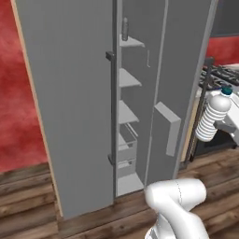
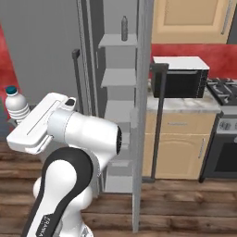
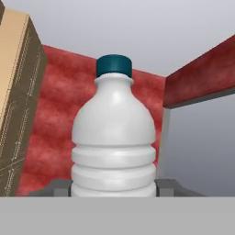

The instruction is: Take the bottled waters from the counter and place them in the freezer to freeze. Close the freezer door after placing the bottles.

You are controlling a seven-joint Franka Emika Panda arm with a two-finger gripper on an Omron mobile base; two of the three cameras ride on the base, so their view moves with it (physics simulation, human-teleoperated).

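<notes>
Ribbed white bottle (image 3: pixel 114 137), blue-capped, sits clenched between the jaws, its lower body cut off at the hand view's bottom edge. From the left base view it hangs tilted in the air, right of the open freezer (image 1: pixel 140 93). Well beyond the jaws, a darker bottle (image 2: pixel 124 28) stands on the top shelf, small and hard to make out. On the marble desk (image 2: pixel 185 105) sits a black oven (image 2: pixel 180 76).
</notes>
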